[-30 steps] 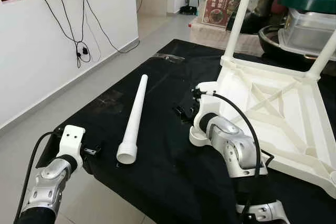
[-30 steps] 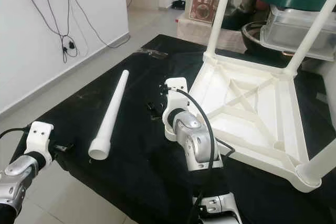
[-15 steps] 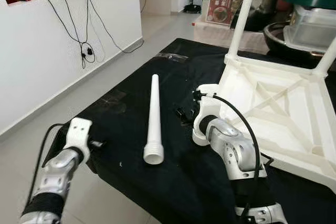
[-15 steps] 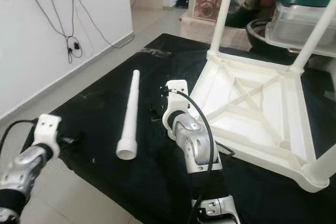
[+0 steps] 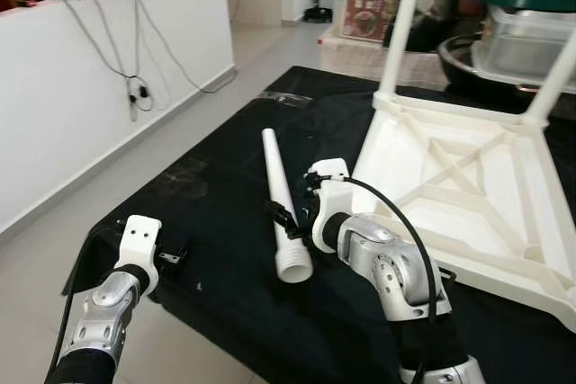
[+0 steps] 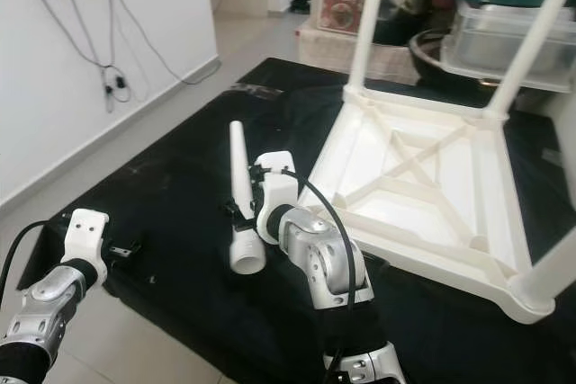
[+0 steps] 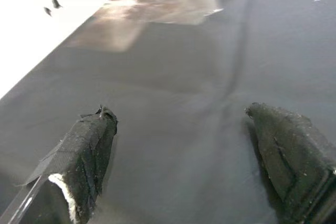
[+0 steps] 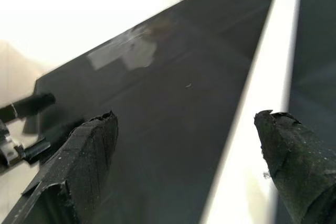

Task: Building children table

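The white table leg (image 5: 283, 204) lies on the black sheet (image 5: 216, 222) just left of the upturned white tabletop (image 5: 468, 195) — whose far edge is in view. The right gripper (image 5: 286, 219) hovers at the leg's wide end, fingers spread. The left gripper (image 7: 184, 150), also spread, hangs over the sheet's near corner. The red box's (image 5: 371, 0) print is unreadable.
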Available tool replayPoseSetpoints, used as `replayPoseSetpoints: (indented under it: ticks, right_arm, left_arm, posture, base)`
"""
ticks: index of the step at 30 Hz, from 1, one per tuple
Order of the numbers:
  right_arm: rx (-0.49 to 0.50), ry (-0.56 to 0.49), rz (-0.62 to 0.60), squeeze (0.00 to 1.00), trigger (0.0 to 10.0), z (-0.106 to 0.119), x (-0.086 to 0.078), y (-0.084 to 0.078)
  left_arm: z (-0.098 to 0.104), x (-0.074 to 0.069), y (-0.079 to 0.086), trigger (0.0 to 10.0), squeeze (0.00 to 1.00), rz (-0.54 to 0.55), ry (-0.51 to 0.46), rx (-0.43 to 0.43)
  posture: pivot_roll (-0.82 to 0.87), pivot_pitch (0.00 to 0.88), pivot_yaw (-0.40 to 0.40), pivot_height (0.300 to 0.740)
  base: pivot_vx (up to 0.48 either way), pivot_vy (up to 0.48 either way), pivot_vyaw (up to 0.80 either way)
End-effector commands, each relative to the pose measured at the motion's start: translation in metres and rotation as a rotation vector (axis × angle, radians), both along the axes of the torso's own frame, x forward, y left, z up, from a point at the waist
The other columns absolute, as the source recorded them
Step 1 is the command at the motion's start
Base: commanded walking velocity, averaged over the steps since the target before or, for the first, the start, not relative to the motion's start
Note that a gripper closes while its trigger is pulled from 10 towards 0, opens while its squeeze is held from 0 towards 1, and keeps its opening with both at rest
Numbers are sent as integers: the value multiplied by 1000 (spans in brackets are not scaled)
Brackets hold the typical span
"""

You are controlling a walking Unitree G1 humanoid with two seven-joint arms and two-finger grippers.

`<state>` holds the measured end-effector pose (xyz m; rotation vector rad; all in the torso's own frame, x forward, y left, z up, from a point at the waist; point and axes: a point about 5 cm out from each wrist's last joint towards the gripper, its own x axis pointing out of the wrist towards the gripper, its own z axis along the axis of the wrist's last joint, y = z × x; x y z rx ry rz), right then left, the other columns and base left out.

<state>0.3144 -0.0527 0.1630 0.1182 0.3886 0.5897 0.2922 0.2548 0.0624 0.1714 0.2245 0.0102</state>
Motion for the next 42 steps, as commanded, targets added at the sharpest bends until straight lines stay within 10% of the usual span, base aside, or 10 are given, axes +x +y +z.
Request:
replayPoseSetpoints:
  ticks: [1,4,12,19,24,42]
  right_arm:
    - [-38,13,47,0,10000,-5,1,14]
    - [-104,16,97,0,10000,-11,8,34]
    - [-196,6,16,0,10000,-23,17,24]
    - [-194,5,-267,0,10000,-26,27,-23]
    - [-192,6,-288,0,10000,-26,29,-26]
    - [-240,22,-107,0,10000,-34,33,21]
  left_arm:
    - [-27,-26,19,10000,0,100,125,28]
    - [-33,-41,26,10000,0,166,137,33]
    - [-31,-42,27,10000,0,186,120,43]
    - [-31,-39,21,10000,0,175,113,55]
    - [-30,-38,18,10000,0,167,109,58]
    - [-27,-36,13,10000,0,169,98,69]
  posture:
    - [56,0,-33,740]
    - [77,0,-52,740]
    - [91,0,-66,740]
    - [73,0,-49,740]
    - [71,0,-47,740]
    - [93,0,-72,740]
  base:
    - [0,0,0]
    - [0,0,0]
    - [0,0,0]
    - [0,0,0]
    - [0,0,0]
    - [0,0,0]
